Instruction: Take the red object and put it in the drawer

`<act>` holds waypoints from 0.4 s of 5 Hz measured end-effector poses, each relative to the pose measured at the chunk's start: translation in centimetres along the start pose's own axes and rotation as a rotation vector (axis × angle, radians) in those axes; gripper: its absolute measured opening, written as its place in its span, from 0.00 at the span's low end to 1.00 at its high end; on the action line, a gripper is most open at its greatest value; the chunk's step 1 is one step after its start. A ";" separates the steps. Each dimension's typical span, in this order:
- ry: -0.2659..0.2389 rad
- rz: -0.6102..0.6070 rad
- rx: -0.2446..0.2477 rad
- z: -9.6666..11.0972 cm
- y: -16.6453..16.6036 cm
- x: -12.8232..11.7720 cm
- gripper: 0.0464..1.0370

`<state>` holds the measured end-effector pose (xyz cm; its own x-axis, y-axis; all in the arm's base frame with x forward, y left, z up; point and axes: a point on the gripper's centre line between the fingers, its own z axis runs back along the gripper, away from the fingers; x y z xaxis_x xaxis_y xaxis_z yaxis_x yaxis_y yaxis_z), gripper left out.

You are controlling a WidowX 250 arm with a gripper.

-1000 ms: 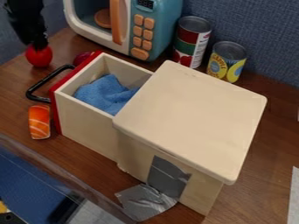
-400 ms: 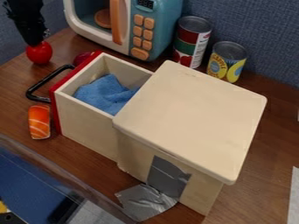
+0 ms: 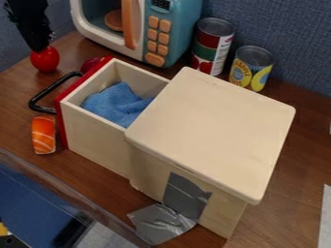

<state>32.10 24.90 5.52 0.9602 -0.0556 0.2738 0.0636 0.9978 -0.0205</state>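
Observation:
At the upper left, the black gripper [image 3: 41,47] hangs down, shut on the top of a round red object [image 3: 45,60]. That spot is beyond the drawer's black handle, left of the toy microwave. The drawer [image 3: 97,131] stands pulled out of its pale wooden box, with a red front and a blue cloth [image 3: 117,104] inside. A second dark red, rounded thing [image 3: 92,64] shows partly behind the drawer's front. Whether the held red object touches the table I cannot tell.
The wooden box [image 3: 213,131] takes up the middle and right. Behind it stand a teal and white microwave [image 3: 173,29], a red and green can [image 3: 212,46] and a yellow can [image 3: 251,68]. An orange sushi piece [image 3: 44,134] lies beside the drawer's front, below its handle [image 3: 40,97].
Compared with a second ago, the gripper and the red object have shifted very slightly up and right in the view. The drawer, the cloth and the sushi piece have stayed in place.

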 end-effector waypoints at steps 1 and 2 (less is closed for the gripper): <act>-0.049 0.002 0.001 2.5 -0.2 0.6 0.00; -0.064 0.001 -0.018 3.6 -0.7 0.5 0.00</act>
<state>31.58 24.28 9.16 0.9410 -0.0518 0.3345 0.0684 0.9969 -0.0381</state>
